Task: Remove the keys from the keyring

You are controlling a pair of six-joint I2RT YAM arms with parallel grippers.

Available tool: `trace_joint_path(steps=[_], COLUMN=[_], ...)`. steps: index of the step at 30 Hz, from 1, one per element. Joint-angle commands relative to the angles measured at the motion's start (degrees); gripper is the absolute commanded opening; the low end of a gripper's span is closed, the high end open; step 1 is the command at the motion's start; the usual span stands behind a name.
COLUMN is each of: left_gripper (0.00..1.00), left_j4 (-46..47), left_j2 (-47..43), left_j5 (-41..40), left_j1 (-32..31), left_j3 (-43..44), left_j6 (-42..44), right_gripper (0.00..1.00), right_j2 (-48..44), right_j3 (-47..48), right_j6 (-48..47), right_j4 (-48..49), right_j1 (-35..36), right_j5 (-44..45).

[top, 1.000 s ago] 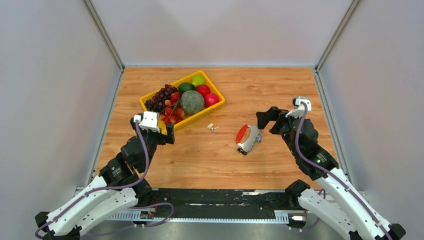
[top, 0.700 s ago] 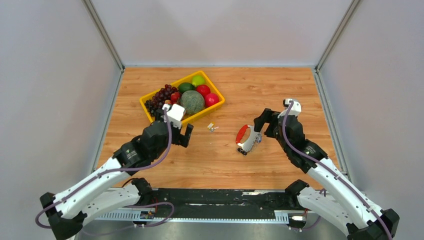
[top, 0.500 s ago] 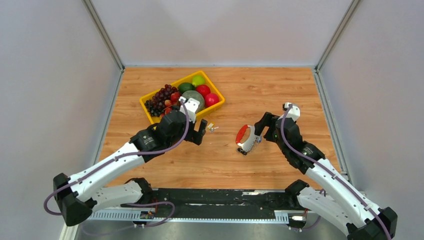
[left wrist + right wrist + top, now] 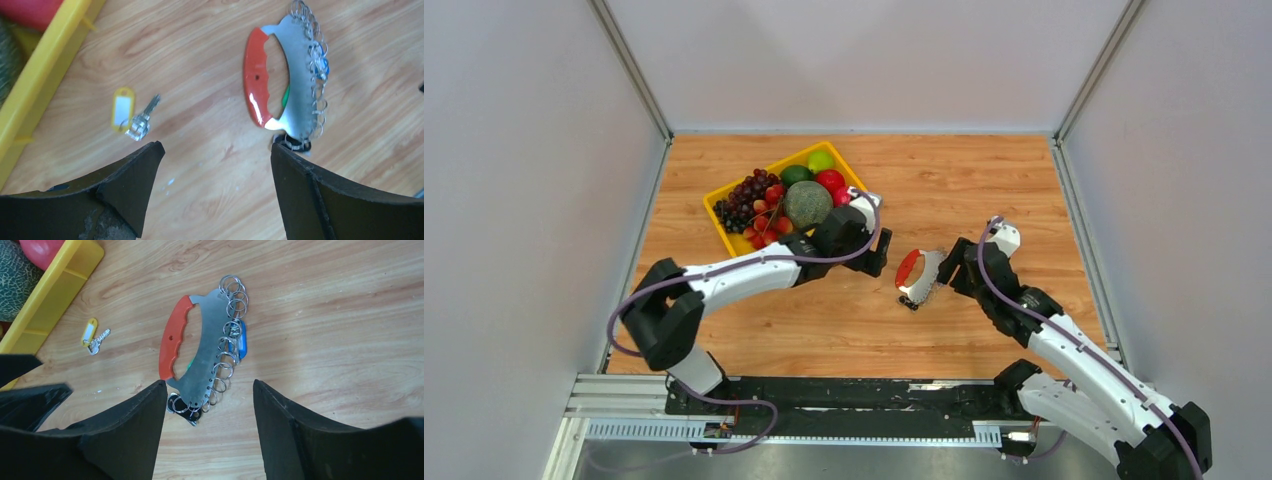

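1. My left tool (image 4: 215,150) hangs over the table (image 4: 210,200), jaws spread wide, nothing between them.
2. My right tool (image 4: 209,385) is open less wide and is empty, poised above the lower end of the keyring (image 4: 205,352).
3. The keyring, a curved steel plate with a red grip and a row of split rings, lies flat on the table between both tools, at 4 o'clock from the table's middle in the top view.
4. A blue-tagged key (image 4: 241,337) hangs on its rings, and a black-headed key (image 4: 182,409) sits at its lower tip.
5. A yellow-tagged key (image 4: 123,107) lies loose at 9 o'clock from the keyring in the left wrist view, near the yellow bin (image 4: 50,65) of fruit.
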Motion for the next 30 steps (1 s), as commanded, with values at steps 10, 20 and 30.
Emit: trace_joint_path(steps=[10, 20, 30], left_gripper=[0.71, 0.72, 0.71], left_j4=[5.68, -1.08, -4.90], left_j2=[23.61, 31.77, 35.43], left_j5=[0.47, -3.86, -7.31], left_j1=[-3.73, -6.36, -6.83], left_j3=[18.05, 27.25, 27.22], left_j6=[-0.03, 0.60, -1.45], right_gripper=[0.66, 0.66, 0.66], right_j2=[-9.73, -11.57, -12.57], right_j3=[0.89, 1.90, 1.09], right_j6=[2.77, 2.35, 3.73], right_j4=[-5.75, -7.29, -7.65], right_j1=[-0.10, -0.10, -0.12], right_j5=[7.61, 7.65, 6.35])
